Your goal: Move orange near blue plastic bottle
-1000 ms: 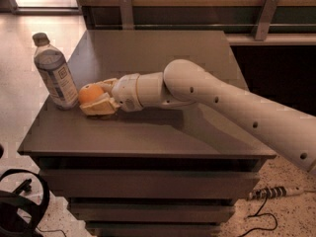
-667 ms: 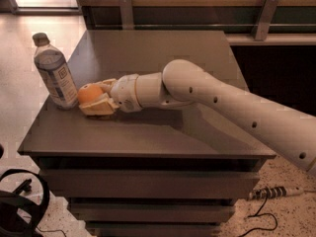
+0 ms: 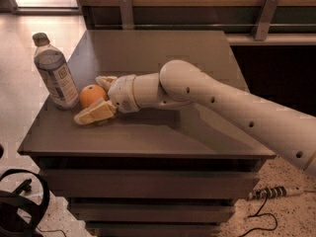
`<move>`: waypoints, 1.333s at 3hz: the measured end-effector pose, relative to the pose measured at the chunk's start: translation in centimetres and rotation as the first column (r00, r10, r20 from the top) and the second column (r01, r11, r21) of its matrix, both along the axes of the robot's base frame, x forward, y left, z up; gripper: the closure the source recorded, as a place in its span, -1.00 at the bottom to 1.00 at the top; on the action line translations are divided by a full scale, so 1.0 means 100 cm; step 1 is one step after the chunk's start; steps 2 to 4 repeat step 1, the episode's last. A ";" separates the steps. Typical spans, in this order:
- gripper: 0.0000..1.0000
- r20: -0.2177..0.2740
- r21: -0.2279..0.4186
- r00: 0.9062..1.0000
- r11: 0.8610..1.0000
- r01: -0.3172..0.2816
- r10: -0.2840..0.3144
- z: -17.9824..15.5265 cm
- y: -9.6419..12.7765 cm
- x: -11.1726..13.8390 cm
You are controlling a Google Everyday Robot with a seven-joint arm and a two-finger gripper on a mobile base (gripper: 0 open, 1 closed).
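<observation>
The orange (image 3: 93, 95) rests on the dark table (image 3: 163, 48), right beside the blue plastic bottle (image 3: 54, 72), which stands upright at the table's left edge with its grey cap on. My gripper (image 3: 90, 99) reaches in from the right and lies around the orange. Its fingers are spread: one finger (image 3: 105, 79) sits behind the orange and the other (image 3: 95, 113) lies on the table in front of it, slightly apart from the fruit. The gripper is open and the orange sits between the fingers.
The table's left and front edges are close to the bottle and orange, with floor below. Drawers sit under the tabletop. A wooden wall with metal brackets (image 3: 126, 11) runs behind. A cable (image 3: 269, 194) lies on the floor at right.
The fingers have spread apart from the orange, which they were gripping before. The orange now sits about as close to the bottle as before.
</observation>
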State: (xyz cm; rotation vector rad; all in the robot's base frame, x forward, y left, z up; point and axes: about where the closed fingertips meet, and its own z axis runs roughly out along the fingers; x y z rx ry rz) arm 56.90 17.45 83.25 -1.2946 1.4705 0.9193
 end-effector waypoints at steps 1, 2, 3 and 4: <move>-1.00 0.000 0.000 1.000 1.000 0.000 0.000 0.000 0.000 0.000; -1.00 0.000 0.000 1.000 1.000 0.000 0.000 0.000 0.000 0.000; -1.00 0.000 0.000 1.000 1.000 0.000 0.000 0.000 0.000 0.000; -1.00 0.000 0.000 1.000 1.000 0.000 0.000 0.000 0.000 0.000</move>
